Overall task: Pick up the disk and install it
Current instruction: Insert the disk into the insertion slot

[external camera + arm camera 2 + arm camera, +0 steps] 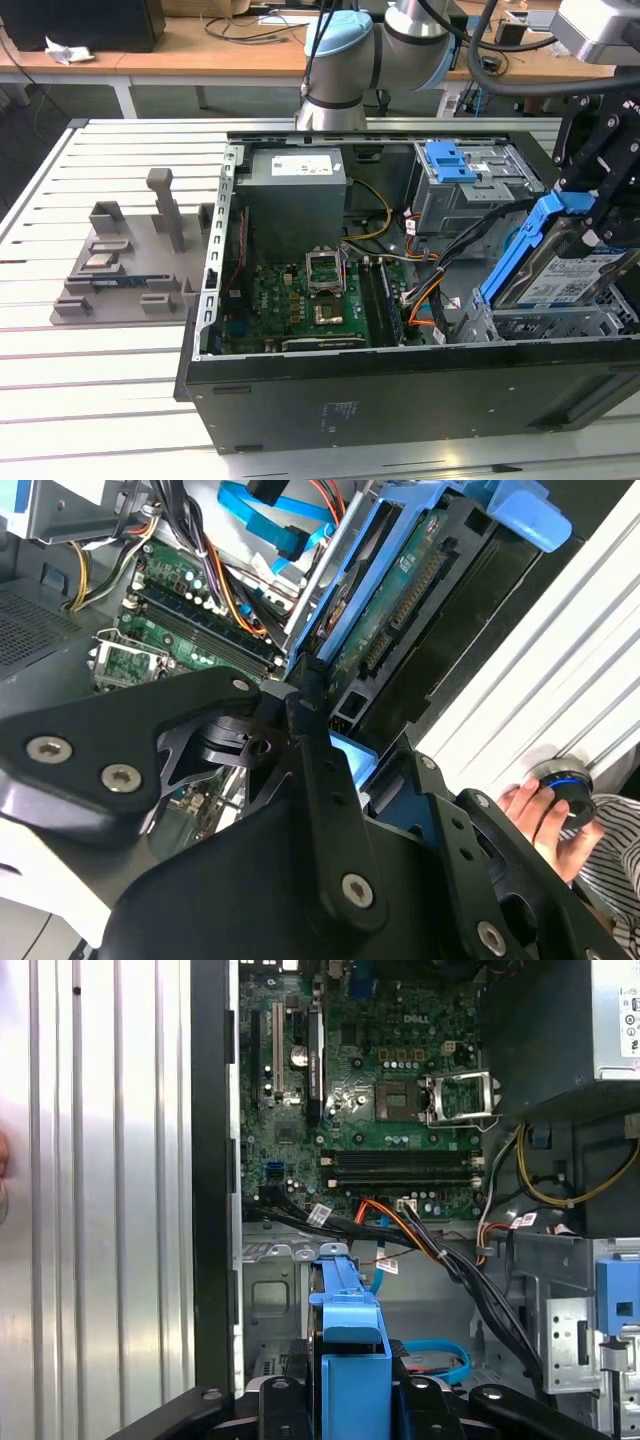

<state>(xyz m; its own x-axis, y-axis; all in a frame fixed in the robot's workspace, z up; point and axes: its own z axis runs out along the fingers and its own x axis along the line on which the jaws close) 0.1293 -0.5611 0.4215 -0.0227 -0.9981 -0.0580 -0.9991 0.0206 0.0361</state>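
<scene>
Gripper (600, 225) clamped on tilted disk (560, 270) above grey drive bay (540, 325).

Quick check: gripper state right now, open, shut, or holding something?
Gripper: shut on the disk, held tilted over the case's drive bay.

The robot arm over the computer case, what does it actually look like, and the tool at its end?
The arm is made of silvery-grey tubes with a rounded pale blue cap at one joint, and black cables loop beside it. The tool is matte black, built of flat linked bars joined by round silver screws.
</scene>
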